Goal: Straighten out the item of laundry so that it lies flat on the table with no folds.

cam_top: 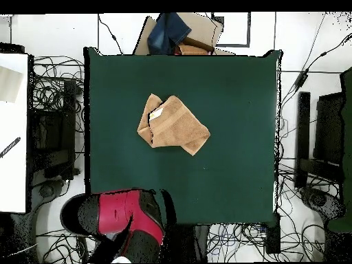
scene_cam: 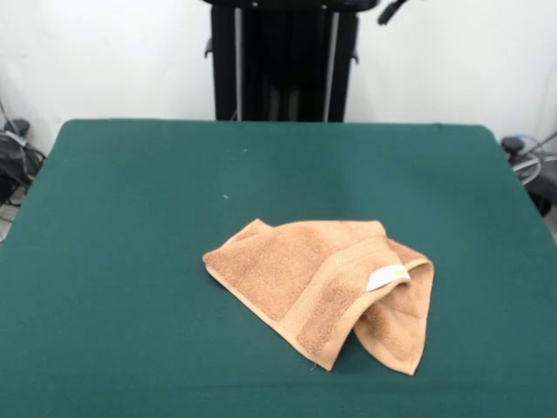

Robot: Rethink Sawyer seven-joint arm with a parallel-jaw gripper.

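Note:
The tan terry-cloth towel (scene_cam: 305,279) lies crumpled right of the middle of the green table (scene_cam: 130,226). Its right side is folded over itself, with the white tag (scene_cam: 387,277) facing up on the fold. In the overhead view the towel (cam_top: 175,127) sits in the table's (cam_top: 240,137) upper left part, tag (cam_top: 157,112) at its upper left. The red and black arm (cam_top: 127,216) is drawn back off the table's bottom left corner. Its gripper shows partly in both views.
The black pedestal (scene_cam: 283,61) stands behind the table's far edge. A cardboard box with something blue on it (cam_top: 180,34) sits past the overhead view's top edge of the table. Cables (cam_top: 51,89) and black stands (cam_top: 323,137) surround the table.

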